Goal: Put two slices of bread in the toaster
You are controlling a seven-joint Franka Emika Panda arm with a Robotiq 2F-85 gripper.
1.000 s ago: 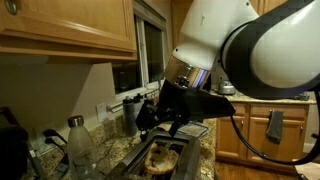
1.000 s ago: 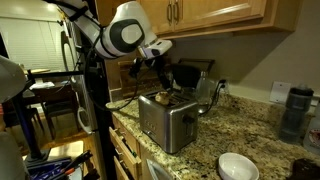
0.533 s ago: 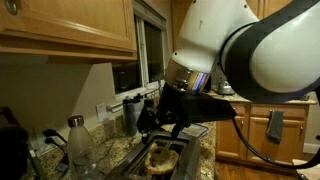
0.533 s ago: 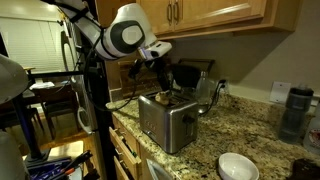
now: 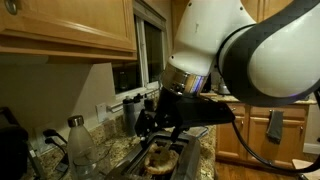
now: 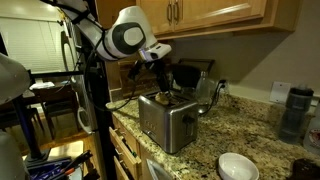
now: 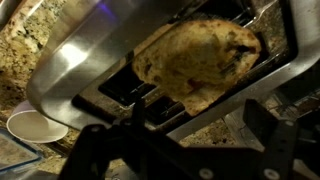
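Note:
The shiny steel toaster (image 6: pixel 168 122) stands on the granite counter and fills the wrist view (image 7: pixel 90 60), its dark slots showing. One mottled tan slice of bread (image 7: pixel 195 58) lies tilted across the toaster's top, also visible in both exterior views (image 6: pixel 164 97) (image 5: pixel 160 158). Whether its edge sits in a slot I cannot tell. My gripper (image 7: pixel 180 140) hangs just above the toaster and the slice (image 5: pixel 160 122) (image 6: pixel 160 72). It is open, with nothing between its dark fingers (image 7: pixel 85 145).
A white bowl (image 6: pixel 238 166) sits on the counter near the front edge, also seen in the wrist view (image 7: pixel 30 125). A clear bottle (image 5: pixel 80 142) stands beside the toaster. A dark appliance (image 6: pixel 293 112) and wall cabinets (image 6: pixel 215 12) are close by.
The arm has shifted only slightly over the toaster. The slice stays where it was and the jaws stay open.

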